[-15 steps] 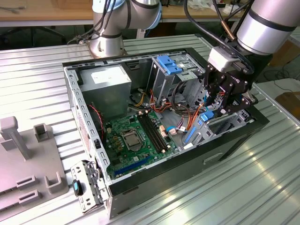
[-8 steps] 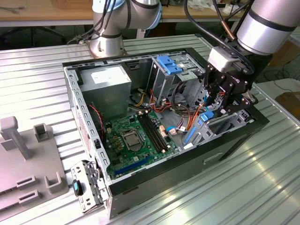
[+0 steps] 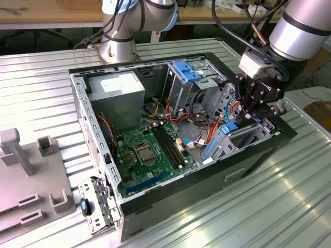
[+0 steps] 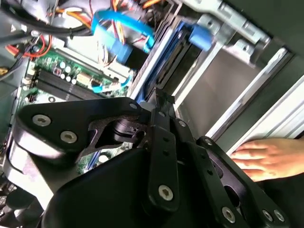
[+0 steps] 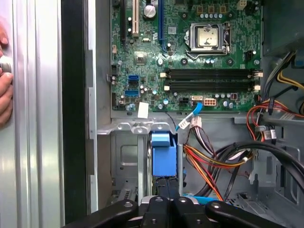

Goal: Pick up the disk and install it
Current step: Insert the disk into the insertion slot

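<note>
1. At the exterior view's right end of the open computer case (image 3: 207, 181), your arm (image 3: 302, 26) reaches down from above, wrist upright so the gripper (image 3: 247, 118) dips into the drive bay corner.
2. Fingers are drawn close together, pinching the disk (image 3: 231, 127), which stands on edge in the bay, its blue carrier showing just under the black knuckles.
3. In the first wrist view you look straight past the gripper (image 5: 167, 190): the fingertips meet on the disk (image 5: 161, 156), its blue end block against the bay's metal divider, and the motherboard (image 5: 190, 47) lies beyond with its bare processor socket (image 5: 208, 37) – detail the exterior view gives only small.
4. The second wrist view comes in from the side: the gripper (image 4: 159, 102) clamps the dark slab, and the disk (image 4: 198, 36) runs away along the bay's grey wall, blue rail on one face.
5. Both wrist views catch a person's hand (image 4: 266, 156) outside the case wall, on the ribbed metal table (image 3: 41, 88).
6. Crowding you – a bundle of orange, red and black cables (image 5: 209, 161) just beside the disk, and a blue flat cable (image 4: 118, 33) looping over the board's edge.
7. Farther off sit the grey power supply (image 3: 116, 90), a light-blue latch plate (image 3: 186, 71) on the upper bay, and grey fixture blocks (image 3: 20, 155) on the table at the exterior view's left.
</note>
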You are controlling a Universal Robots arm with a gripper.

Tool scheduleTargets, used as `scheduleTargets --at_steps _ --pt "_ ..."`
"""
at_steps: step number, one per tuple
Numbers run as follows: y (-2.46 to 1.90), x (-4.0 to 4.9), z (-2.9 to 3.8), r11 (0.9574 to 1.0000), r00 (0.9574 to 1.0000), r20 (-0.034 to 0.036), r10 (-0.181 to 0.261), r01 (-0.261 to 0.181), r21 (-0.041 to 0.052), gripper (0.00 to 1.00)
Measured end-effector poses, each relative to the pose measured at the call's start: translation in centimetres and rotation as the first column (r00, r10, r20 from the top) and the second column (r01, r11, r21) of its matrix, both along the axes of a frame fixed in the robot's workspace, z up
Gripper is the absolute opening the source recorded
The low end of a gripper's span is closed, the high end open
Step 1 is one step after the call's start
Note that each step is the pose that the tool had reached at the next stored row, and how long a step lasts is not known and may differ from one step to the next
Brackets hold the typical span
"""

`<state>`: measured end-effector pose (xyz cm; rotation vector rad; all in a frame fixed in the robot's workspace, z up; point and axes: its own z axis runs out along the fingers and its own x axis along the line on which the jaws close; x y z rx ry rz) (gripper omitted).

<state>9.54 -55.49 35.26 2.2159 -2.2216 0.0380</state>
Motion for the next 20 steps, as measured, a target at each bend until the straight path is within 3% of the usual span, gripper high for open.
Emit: scheduleTargets --at_steps 6,9,20 --pt "0.01 1.69 -0.18 1.0 1.0 0.0 0.0 0.0 0.0001 0.11" --pt "0.0 1.7 -0.23 1.0 1.0 0.0 0.0 0.0 0.0001 0.11" --pt "0.0 1.7 -1.71 1.0 1.0 0.0 0.0 0.0 -0.0002 0.11"
